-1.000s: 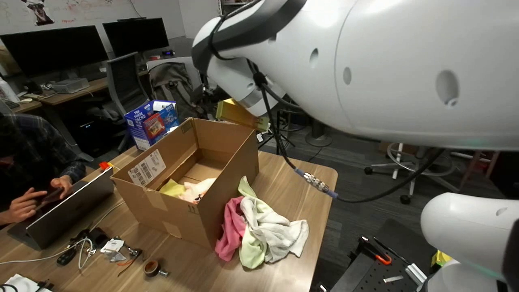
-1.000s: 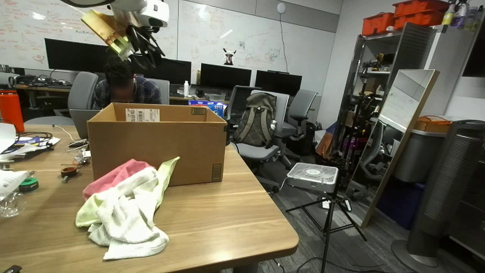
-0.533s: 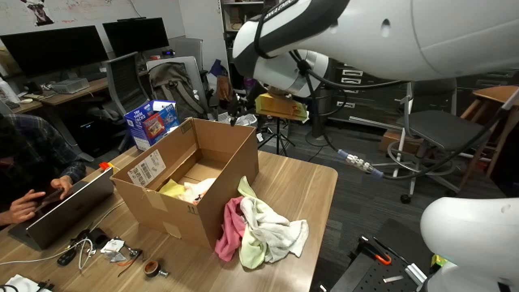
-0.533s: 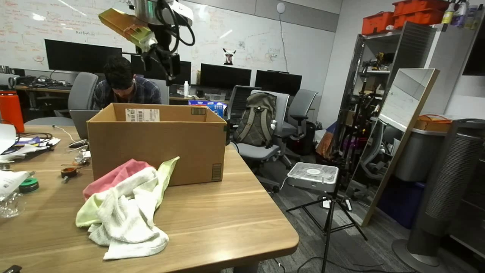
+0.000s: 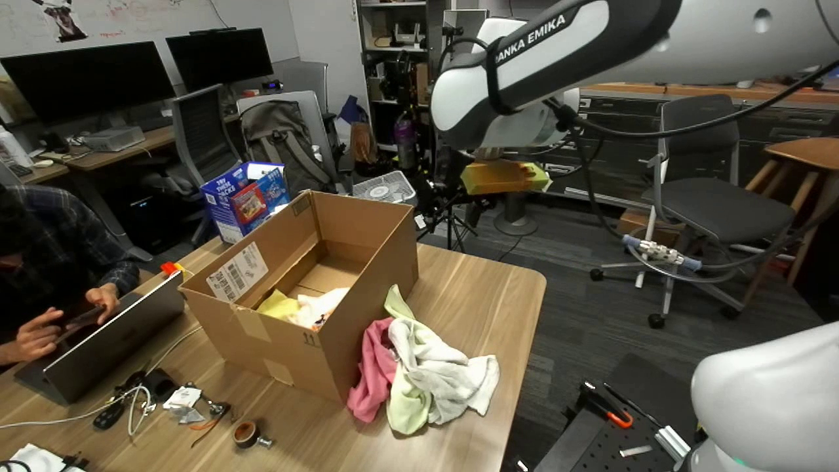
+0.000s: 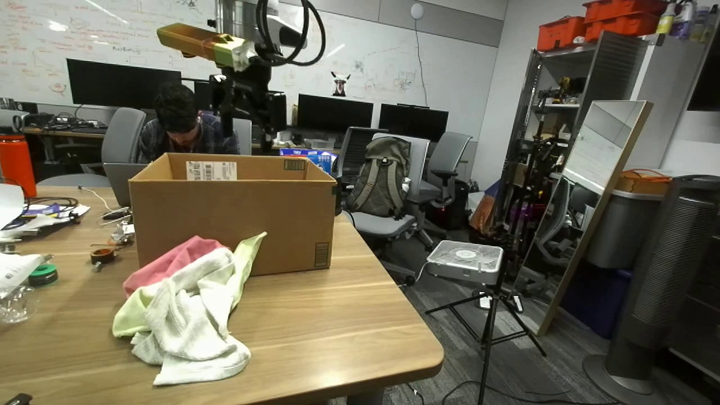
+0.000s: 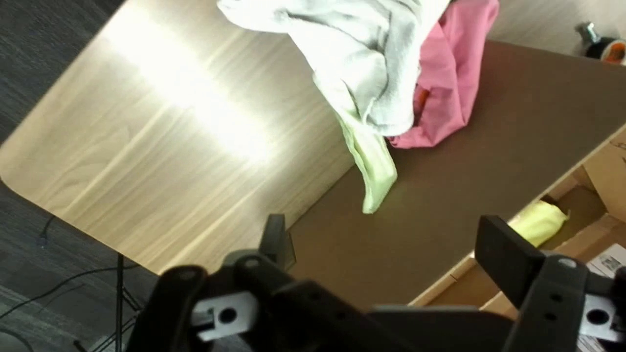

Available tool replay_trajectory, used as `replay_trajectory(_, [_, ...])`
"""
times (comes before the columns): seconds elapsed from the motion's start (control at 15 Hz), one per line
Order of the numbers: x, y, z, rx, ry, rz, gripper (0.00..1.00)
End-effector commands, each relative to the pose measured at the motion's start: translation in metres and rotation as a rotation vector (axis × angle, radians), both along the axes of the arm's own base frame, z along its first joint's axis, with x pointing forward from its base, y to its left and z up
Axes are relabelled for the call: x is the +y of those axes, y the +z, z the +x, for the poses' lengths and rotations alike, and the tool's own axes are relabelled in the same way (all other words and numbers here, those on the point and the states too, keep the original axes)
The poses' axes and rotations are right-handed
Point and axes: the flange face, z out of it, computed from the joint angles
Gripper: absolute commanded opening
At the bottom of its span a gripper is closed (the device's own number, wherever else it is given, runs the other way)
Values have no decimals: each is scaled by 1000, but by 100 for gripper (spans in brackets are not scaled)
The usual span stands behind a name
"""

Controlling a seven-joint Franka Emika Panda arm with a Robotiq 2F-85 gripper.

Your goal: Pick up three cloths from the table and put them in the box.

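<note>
Find the white cloth (image 5: 442, 373) draped over the pale green cloth (image 5: 407, 405) on the counter (image 5: 482, 295), just beside the box (image 6: 230, 219), then the yellow cloth (image 5: 278, 305) within it. Note the claw (image 7: 384, 238) above, spread wide, gripping nothing. Beware snagging the pink cloth (image 5: 373, 377) by pinching too deep, or clipping the box by descending too near.

Scrawled whiteboard (image 6: 371, 62) | black monitors (image 6: 334, 114) | grey chairs (image 6: 122, 138) | tilted mirror (image 6: 582, 202) | dark grey floor (image 5: 577, 341), seemingly carpet
</note>
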Motion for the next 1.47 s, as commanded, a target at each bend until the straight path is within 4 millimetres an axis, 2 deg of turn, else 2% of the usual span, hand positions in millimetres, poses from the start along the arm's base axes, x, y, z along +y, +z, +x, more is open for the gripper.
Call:
replay_trajectory(0.0, [-8,-11,-9,88,21,-38,100])
replay_trajectory(0.53, [-12,-51,-20,221,89,-122,100])
replay_trajectory(1.4, [8,-135,-24,338,212,-114,100])
